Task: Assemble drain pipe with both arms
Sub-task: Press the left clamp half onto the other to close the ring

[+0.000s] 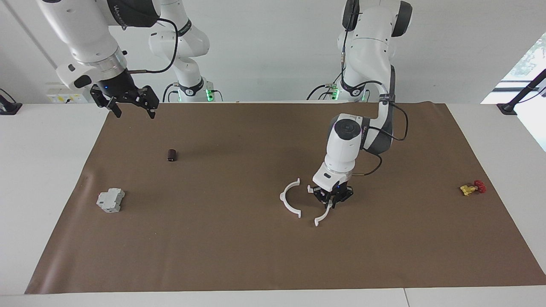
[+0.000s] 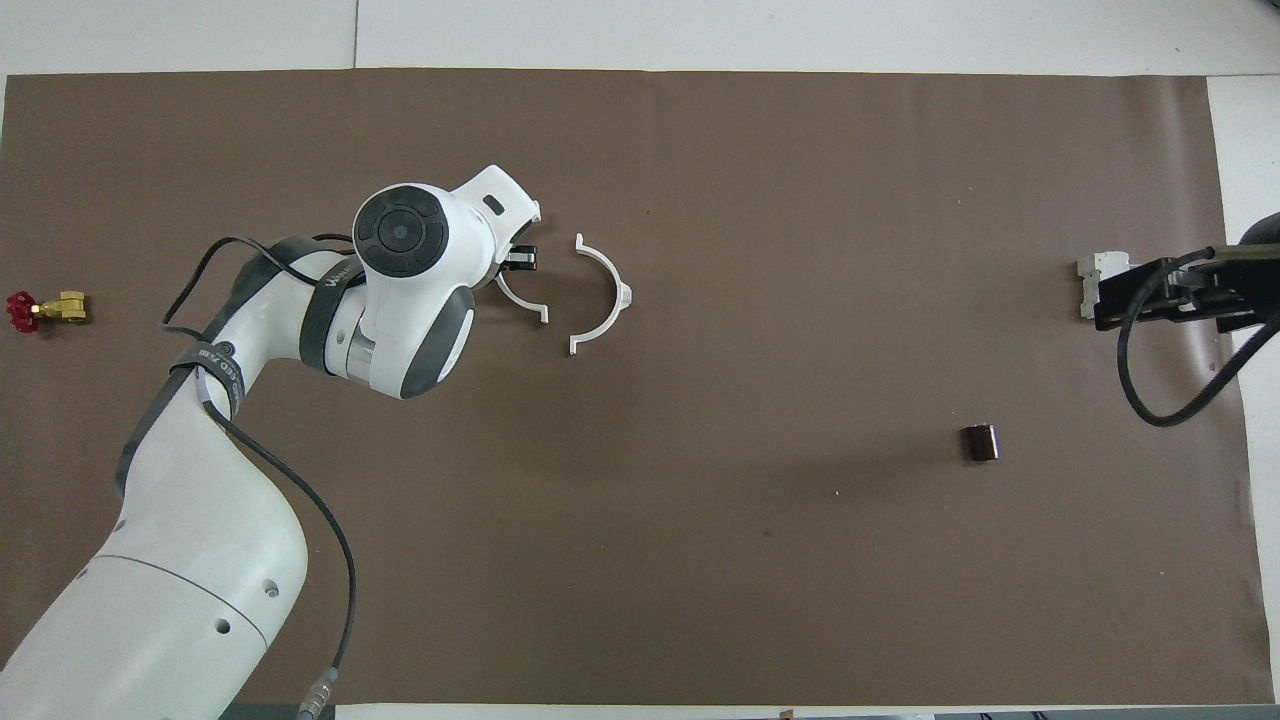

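Two half-rings sit mid-frame on my mat: left gripper (image 1: 332,198) pinches one half-ring (image 1: 323,215), the other half-ring (image 1: 289,198) lies beside, right gripper (image 1: 133,106) spread, waiting upper left.

the left gripper (image 1: 331,197) is clamping one half-ring (image 1: 323,216) down on the mat (image 1: 256,256), just beside the other half-ring (image 1: 289,198). the right gripper (image 1: 133,106) is hanging open, waiting, over one side of the mat.
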Controlling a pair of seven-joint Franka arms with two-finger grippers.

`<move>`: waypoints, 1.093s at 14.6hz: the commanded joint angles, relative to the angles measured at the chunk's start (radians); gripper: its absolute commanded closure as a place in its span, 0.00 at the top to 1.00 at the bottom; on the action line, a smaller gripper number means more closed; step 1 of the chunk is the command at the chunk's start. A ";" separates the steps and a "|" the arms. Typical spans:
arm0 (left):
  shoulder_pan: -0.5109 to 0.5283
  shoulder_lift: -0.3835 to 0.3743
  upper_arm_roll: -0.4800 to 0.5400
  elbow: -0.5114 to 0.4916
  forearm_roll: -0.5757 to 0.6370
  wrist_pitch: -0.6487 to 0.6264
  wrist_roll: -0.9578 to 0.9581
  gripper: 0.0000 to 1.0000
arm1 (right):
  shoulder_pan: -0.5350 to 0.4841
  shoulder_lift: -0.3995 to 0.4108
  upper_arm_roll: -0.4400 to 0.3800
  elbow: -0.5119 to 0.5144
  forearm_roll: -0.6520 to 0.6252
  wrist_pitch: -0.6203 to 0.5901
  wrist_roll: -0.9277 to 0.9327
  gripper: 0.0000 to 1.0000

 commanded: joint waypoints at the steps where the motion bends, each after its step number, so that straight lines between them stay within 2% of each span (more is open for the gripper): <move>1: -0.018 0.001 0.014 -0.010 0.022 0.024 -0.022 0.00 | 0.003 -0.027 -0.008 -0.045 -0.004 0.042 -0.008 1.00; 3: -0.030 0.001 0.014 -0.014 0.022 0.022 -0.022 0.00 | 0.003 -0.012 -0.010 -0.036 -0.005 0.073 -0.015 1.00; 5: -0.056 -0.006 0.015 -0.043 0.022 0.022 -0.023 0.00 | 0.003 0.022 -0.011 0.015 -0.007 0.044 -0.015 1.00; 16: -0.092 -0.016 0.014 -0.057 0.022 0.010 -0.048 0.00 | 0.003 0.029 -0.010 0.012 -0.001 0.043 -0.016 1.00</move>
